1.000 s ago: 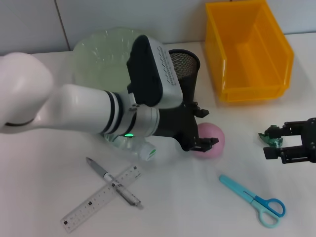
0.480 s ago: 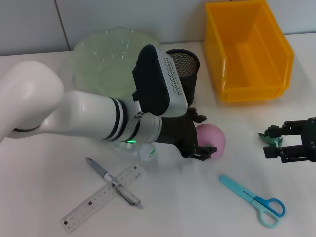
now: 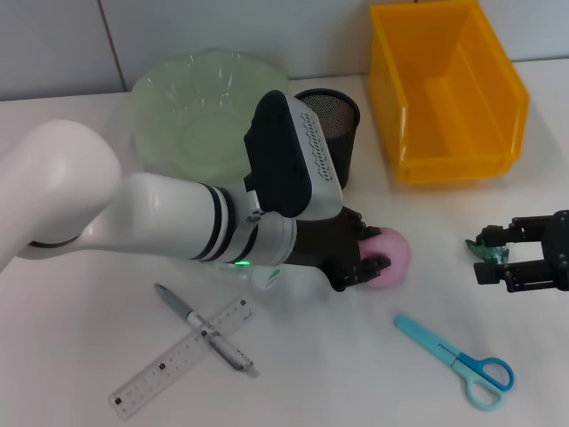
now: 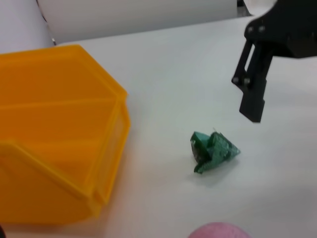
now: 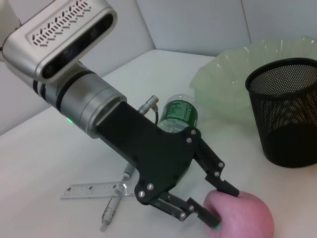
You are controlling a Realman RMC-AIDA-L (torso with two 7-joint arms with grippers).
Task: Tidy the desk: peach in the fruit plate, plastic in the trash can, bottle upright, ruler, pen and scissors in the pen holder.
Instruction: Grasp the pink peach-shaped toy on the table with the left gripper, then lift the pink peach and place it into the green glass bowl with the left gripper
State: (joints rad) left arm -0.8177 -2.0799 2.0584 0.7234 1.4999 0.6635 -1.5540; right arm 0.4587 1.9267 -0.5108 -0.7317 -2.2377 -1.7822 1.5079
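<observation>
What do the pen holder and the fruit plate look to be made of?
Pen holder: black metal mesh by the look, since its fine grid of holes shows in the right wrist view. Fruit plate: probably translucent pale green plastic or glass, glossy, with a scalloped rim; the frames cannot settle which.

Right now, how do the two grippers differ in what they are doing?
The left gripper is low over the desk with its jaws closing around the pink peach; the right gripper waits apart near the desk's right edge, beside the green plastic scrap. The left one reaches out from mid-desk; the right one barely enters the head view. Both still have open jaws and hold nothing.
</observation>
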